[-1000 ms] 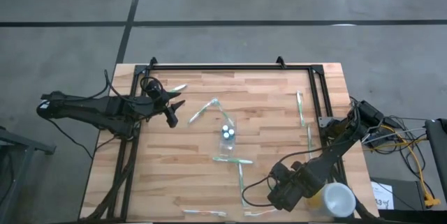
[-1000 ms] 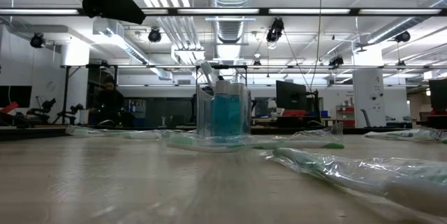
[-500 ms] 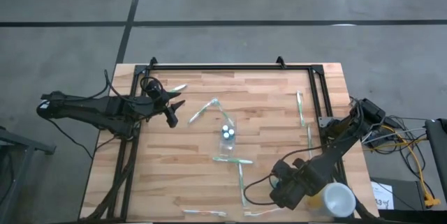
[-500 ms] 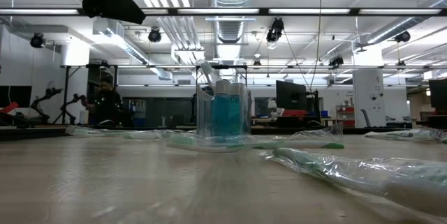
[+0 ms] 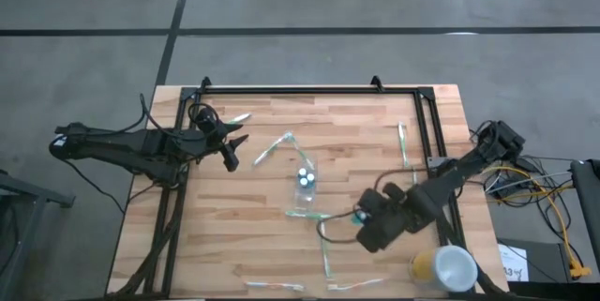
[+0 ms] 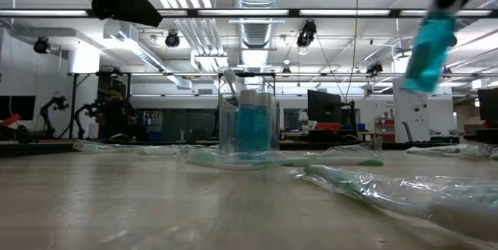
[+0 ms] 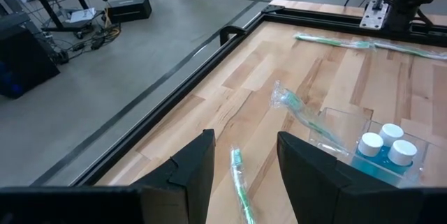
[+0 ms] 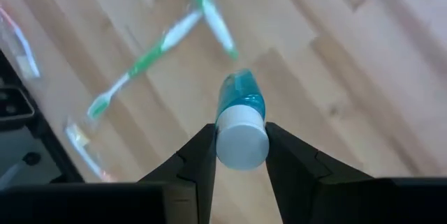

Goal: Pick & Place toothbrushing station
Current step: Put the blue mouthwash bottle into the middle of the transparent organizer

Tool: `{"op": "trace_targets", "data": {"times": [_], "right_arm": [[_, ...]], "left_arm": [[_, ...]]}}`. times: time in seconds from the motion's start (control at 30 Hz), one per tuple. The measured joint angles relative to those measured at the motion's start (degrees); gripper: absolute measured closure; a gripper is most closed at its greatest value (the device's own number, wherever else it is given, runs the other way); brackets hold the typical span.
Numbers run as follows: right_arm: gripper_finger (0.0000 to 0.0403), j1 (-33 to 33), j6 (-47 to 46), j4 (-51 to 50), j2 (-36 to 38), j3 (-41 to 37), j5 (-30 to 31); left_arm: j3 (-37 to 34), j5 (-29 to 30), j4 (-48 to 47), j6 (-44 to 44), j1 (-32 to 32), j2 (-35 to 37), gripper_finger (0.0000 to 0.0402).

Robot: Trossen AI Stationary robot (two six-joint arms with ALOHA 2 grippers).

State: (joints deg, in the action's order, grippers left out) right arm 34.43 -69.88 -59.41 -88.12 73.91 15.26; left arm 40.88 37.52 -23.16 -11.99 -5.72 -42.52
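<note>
Blue-bodied with a white round cap, the small tube [image 8: 241, 123] sits clamped between the 2 fingers of my right gripper [image 5: 359, 218], lifted clear of the wood table [image 5: 356, 123] with its cap toward the wrist camera and its long axis running out past the fingertips. From above, this gripper hangs near the table's middle, and the clear cup [image 5: 305, 177] lies away from it toward the left arm's side and the far edge, near but not touching; 3 white-capped tubes [image 7: 380, 144] already stand upright in it. The move I judge to come next turns on that offset: the tube must travel toward the cup and be stood upright over its mouth. Between gripper and cup, 2 toothbrushes [image 5: 312, 215] lie flat on the table, so I keep the carry high. My right arm is clearly the nearer one. My left gripper [image 5: 231, 148] waits with its fingers apart and empty, at the table's left side, with 1 wrapped toothbrush [image 7: 241, 185] on the table just ahead of it.
</note>
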Motion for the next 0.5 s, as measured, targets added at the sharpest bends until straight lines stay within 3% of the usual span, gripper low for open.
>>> {"op": "trace_targets", "data": {"times": [0.33,0.5], "right_arm": [[0.0298,-12.1,18.7,1.6,3.4,0.0,-0.4],[0.0298,-18.4,25.5,5.1,3.6,0.0,-3.5]], "left_arm": [[0.0,0.0,0.0,0.0,0.0,0.0,0.0241],[0.0,0.0,0.0,0.0,0.0,0.0,0.0241]]}}
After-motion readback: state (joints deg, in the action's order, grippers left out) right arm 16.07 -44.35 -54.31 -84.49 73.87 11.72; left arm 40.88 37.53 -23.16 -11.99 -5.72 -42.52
